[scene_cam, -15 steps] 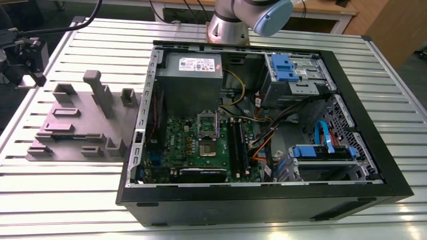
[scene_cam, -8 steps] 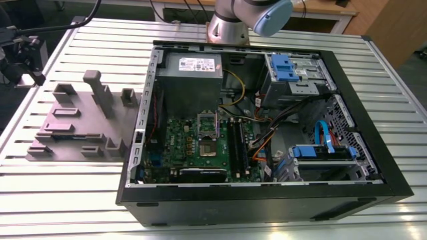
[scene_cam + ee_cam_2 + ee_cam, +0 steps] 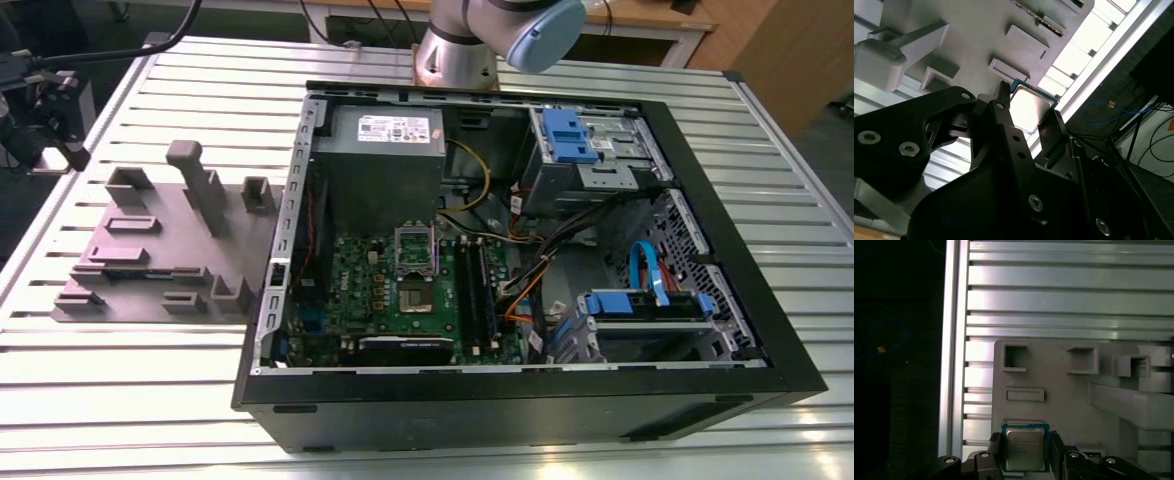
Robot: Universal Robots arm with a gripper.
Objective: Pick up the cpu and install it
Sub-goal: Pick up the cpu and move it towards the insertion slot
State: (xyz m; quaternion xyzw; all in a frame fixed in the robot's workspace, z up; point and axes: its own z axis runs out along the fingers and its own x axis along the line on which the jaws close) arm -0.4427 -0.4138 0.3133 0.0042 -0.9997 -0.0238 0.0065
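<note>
The cpu (image 3: pixel 1025 448) is a flat square chip with a shiny silver top and a thin teal-green edge. In both wrist views it sits between my two black fingers, one finger (image 3: pixel 995 449) on each side edge. My gripper (image 3: pixel 1025 452) is shut on the cpu (image 3: pixel 1029 106), which hangs above the grey-mauve tray (image 3: pixel 1064 395) near the tray's edge. In the exterior view my gripper (image 3: pixel 56 148) is at the far left, over the tray's left edge. The motherboard's socket (image 3: pixel 416 297) lies bare inside the open computer case (image 3: pixel 534 400), with its metal frame (image 3: pixel 416 247) standing up.
The tray carries several upright blocks and slots. The case holds a power supply (image 3: pixel 384 135), blue drive brackets (image 3: pixel 566 135) and loose cables (image 3: pixel 534 270). The slatted metal table (image 3: pixel 147 380) runs all around. The arm's base (image 3: pixel 461 50) stands behind the case.
</note>
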